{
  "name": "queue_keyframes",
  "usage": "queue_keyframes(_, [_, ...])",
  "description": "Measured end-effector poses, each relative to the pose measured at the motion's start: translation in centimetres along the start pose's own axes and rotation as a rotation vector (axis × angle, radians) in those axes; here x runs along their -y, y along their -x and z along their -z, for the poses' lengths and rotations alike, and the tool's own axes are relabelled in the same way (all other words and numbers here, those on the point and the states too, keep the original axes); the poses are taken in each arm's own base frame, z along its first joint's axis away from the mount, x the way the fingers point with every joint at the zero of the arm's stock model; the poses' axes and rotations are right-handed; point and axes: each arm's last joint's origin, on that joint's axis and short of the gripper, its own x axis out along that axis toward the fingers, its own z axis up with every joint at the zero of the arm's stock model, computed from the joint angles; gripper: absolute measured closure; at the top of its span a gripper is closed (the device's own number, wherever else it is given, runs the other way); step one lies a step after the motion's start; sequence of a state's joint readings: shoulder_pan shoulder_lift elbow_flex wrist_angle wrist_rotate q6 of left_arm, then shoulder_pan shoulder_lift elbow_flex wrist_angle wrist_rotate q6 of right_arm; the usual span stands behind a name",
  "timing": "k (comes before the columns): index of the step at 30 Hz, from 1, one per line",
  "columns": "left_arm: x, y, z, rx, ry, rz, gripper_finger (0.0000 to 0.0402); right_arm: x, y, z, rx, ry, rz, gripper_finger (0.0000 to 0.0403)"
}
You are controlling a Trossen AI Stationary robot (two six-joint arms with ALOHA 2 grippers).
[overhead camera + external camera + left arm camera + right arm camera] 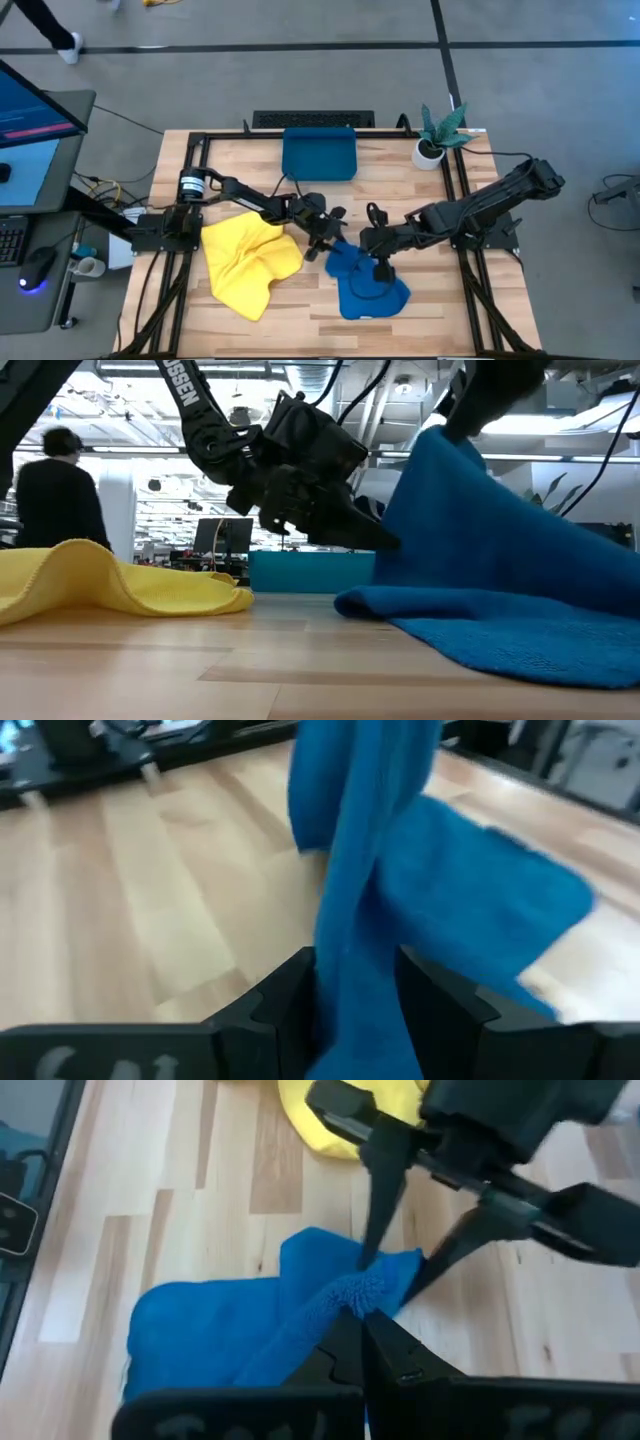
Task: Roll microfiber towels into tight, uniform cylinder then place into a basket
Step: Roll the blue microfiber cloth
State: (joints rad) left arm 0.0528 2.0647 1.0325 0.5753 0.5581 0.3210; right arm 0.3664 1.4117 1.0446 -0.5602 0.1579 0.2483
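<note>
The blue towel (368, 288) lies crumpled at the table's near middle, with one part pulled up into a peak (440, 450). My right gripper (362, 1320) is shut on that peak. My left gripper (357, 995) is open, and the raised blue fold (360, 920) stands between its fingers; its tips (368, 1255) flank the fold just beyond my right gripper. The yellow towel (248, 262) lies rumpled on the table to the left. The teal basket (320, 155) stands at the far middle. My right gripper pinches a bunched, fuzzy ridge of the blue towel (350, 1292) between its two fingers, slanting down from the table's right. That ridge is lifted into a tent, and the towel's lower part (520, 635) rests on the table. My left gripper's fingers stand on either side of the same fold; whether they touch it, I cannot tell.
A small white pot with a green plant (434, 140) stands at the far right corner. A black frame (200, 140) runs round the table's edges. A person (55, 500) stands in the room behind. Bare wood (200, 670) lies in front of both towels.
</note>
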Motion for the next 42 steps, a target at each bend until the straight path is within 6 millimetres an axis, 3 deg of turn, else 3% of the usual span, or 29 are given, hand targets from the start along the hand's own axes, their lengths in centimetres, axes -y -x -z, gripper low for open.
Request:
queue_keyframes(5, [0.4, 0.1, 0.9, -0.079, 0.038, 0.055, 0.0287, -0.3, 1.1, -0.7, -0.021, 0.016, 0.0, 0.0396])
queue_keyframes(16, [1.4, 0.5, 1.9, -0.104, 0.133, 0.299, 0.0345, -0.9, 1.3, -0.2, -0.06, 0.016, -0.005, 0.0396])
queue_keyframes(31, [4.1, -0.8, 1.4, -0.156, 0.23, 0.386, 0.0351, -2.6, 1.7, 0.6, -0.091, 0.002, -0.009, 0.0396])
queue_keyframes(36, [5.2, -1.4, 1.2, -0.183, 0.211, 0.362, 0.0351, -2.5, 1.7, 0.7, -0.097, -0.031, -0.003, 0.0396])
queue_keyframes(42, [5.4, -1.5, 1.0, -0.264, 0.188, 0.205, 0.0366, -2.5, 1.7, 0.7, -0.1, -0.04, 0.0, 0.0396])
